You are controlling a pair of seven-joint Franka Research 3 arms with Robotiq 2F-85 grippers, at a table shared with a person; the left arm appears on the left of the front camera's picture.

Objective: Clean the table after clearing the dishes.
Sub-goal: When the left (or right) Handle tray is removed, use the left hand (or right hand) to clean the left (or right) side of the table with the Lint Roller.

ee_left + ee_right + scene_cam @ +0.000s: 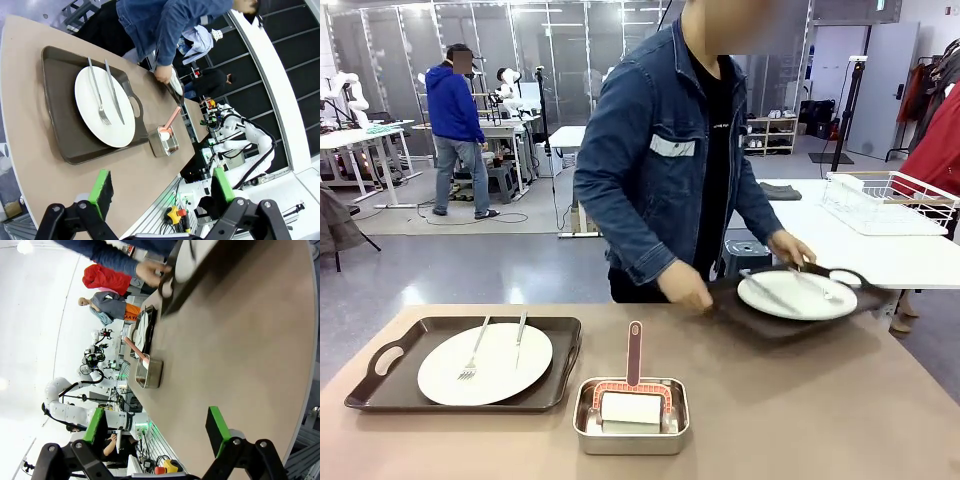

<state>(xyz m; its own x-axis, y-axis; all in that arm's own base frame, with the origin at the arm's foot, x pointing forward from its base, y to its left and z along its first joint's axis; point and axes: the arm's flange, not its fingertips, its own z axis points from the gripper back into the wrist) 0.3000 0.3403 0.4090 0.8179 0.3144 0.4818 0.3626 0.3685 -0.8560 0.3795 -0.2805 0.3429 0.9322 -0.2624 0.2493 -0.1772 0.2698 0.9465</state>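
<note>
At 9 o'clock on the bench (790, 420) one tray (558, 350) sits; left claw (162, 186) and right claw (156, 424) released; wiping now, we'd knock it.

Table (820, 420) front right free; pan (630, 443) centre, tray (563, 345) left

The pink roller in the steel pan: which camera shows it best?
The front view: the roller sits close, its white drum in the steel pan, pink handle leaning over the far rim. The left wrist view shows it small and distant; the right wrist view gives the pan side-on, only the handle protruding.
</note>
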